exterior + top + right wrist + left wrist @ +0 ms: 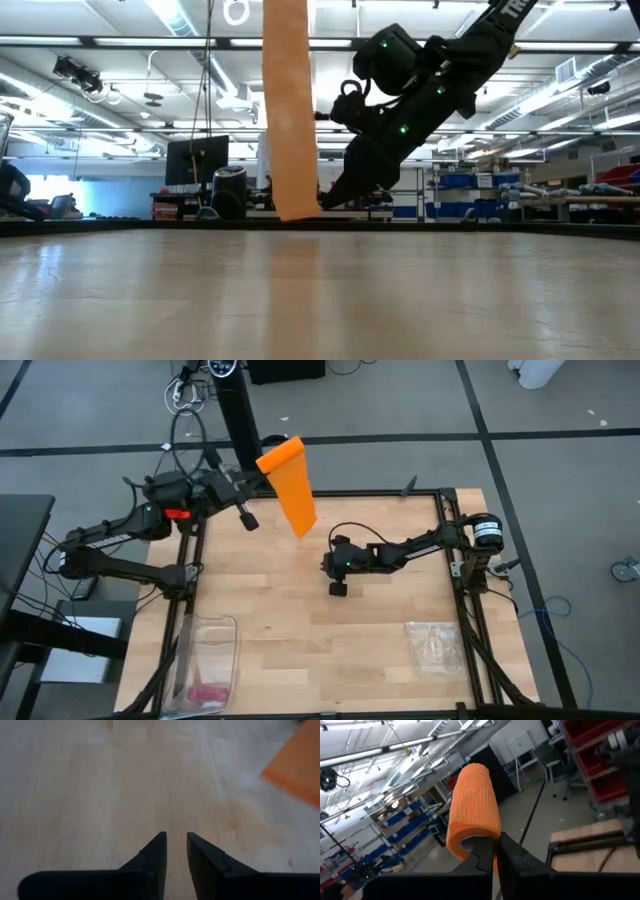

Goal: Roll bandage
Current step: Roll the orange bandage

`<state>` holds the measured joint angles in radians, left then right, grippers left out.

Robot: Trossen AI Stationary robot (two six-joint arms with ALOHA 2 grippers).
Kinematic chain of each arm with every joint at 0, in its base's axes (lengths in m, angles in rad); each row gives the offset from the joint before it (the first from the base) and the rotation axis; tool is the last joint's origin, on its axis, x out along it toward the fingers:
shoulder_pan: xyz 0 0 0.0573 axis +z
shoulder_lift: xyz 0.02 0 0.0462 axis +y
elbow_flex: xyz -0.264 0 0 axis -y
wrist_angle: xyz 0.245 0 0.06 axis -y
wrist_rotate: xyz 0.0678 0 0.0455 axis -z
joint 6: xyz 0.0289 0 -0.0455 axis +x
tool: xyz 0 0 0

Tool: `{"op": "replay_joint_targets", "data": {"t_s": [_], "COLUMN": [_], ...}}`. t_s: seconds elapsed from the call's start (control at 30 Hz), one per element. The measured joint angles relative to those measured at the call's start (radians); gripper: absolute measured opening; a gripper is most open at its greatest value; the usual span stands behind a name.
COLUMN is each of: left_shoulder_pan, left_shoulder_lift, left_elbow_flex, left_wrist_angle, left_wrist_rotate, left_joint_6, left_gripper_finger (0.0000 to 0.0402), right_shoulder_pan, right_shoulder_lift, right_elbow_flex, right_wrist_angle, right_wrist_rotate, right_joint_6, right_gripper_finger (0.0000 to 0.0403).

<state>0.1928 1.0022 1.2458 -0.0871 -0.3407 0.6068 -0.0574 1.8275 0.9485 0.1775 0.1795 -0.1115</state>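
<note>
Up high, left gripper [495,855] jaws pinch the bandage [290,485], hanging over the table [300,620]; right gripper [176,851] nearby w/ jaws slightly apart.

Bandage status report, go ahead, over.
Left pincer shut on bandage, holding it high, strip hanging to table. Right pincer empty, slightly open, low over wood beside the strip's bottom end. Nothing in the way.

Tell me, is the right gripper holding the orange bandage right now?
No, the right gripper is empty above bare table wood, while the left gripper holds the bandage up by its top.
</note>
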Motion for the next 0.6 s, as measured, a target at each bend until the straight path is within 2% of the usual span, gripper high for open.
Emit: {"op": "replay_joint_targets", "data": {"t_s": [0.23,0.33,0.4,0.47,0.6], "left_shoulder_pan": [-0.061,-0.088,-0.101,-0.116,-0.136], "left_shoulder_lift": [0.04,0.056,0.057,0.058,0.058], "left_elbow_flex": [0.169,0.213,0.228,0.233,0.234], "left_wrist_angle": [-0.16,-0.209,-0.245,-0.247,-0.25], "left_wrist_rotate": [0.0,-0.01,-0.026,-0.043,-0.065], "left_joint_6": [-0.003,-0.003,-0.004,-0.004,-0.004], "left_gripper_finger": [0.001,0.001,0.001,0.001,0.001], "right_shoulder_pan": [0.016,0.023,0.031,0.038,0.049], "right_shoulder_lift": [-0.076,-0.101,-0.108,-0.115,-0.117], "right_elbow_flex": [0.006,-0.017,-0.072,-0.147,-0.345], "right_wrist_angle": [-0.32,-0.428,-0.387,-0.274,0.121], "right_wrist_rotate": [-0.001,-0.063,-0.104,-0.123,-0.142], "right_joint_6": [0.054,0.116,0.149,0.188,0.313], "right_gripper_finger": [0.0088,0.0083,0.0079,0.0074,0.0066]}}
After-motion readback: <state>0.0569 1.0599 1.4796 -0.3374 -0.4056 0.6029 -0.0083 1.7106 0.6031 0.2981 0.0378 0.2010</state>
